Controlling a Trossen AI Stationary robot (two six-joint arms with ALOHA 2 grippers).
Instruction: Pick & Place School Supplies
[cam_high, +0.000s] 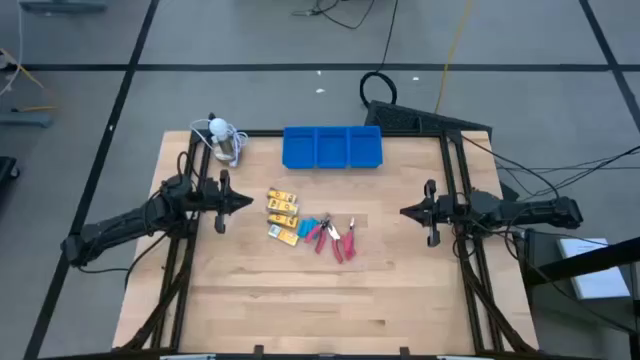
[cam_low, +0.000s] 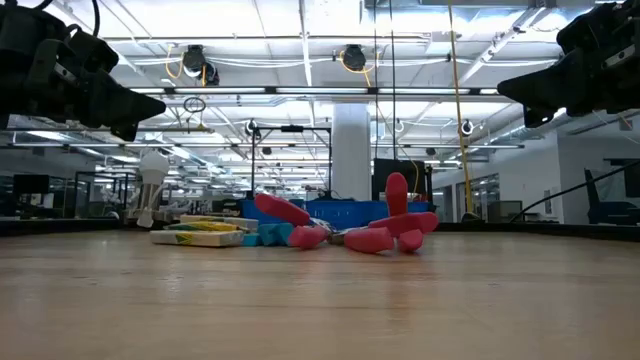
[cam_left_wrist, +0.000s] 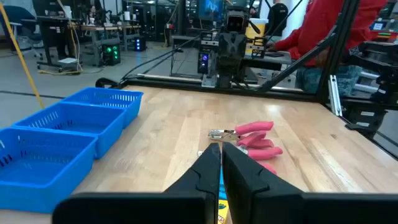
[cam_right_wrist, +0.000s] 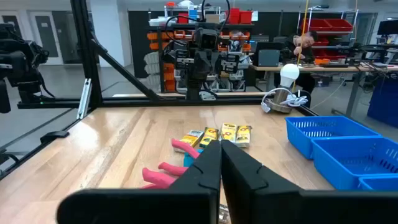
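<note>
school supplies lie in a small heap near the middle of the wooden table (cam_high: 300, 300). yellow-orange packets (cam_high: 283, 216) sit on the left side of the heap, four of them close together. red-handled tools (cam_high: 338, 238) lie on the right side of the heap, some leaning on each other, and in the low view one handle sticks up. tiny light-blue pieces (cam_high: 311, 224) sit between the packets and the tools, touching both.

the left gripper (cam_high: 243, 202) hangs above the table on the left, just beside the packets but not touching them. its two fingers are pressed together and hold nothing. the right gripper (cam_high: 405, 212) hangs above the table on the right, well apart from the heap. its fingers are pressed together too, with nothing in them. both grippers point in toward the heap.

the blue tray (cam_high: 332, 147) has three parts and sits at the far edge of the table, behind the heap. nothing is in it. the white round thing with a coiled cable (cam_high: 222, 137) sits at the far left corner, near the tray. in the left wrist view, a person in a red top (cam_left_wrist: 323, 31) is beyond the table.
</note>
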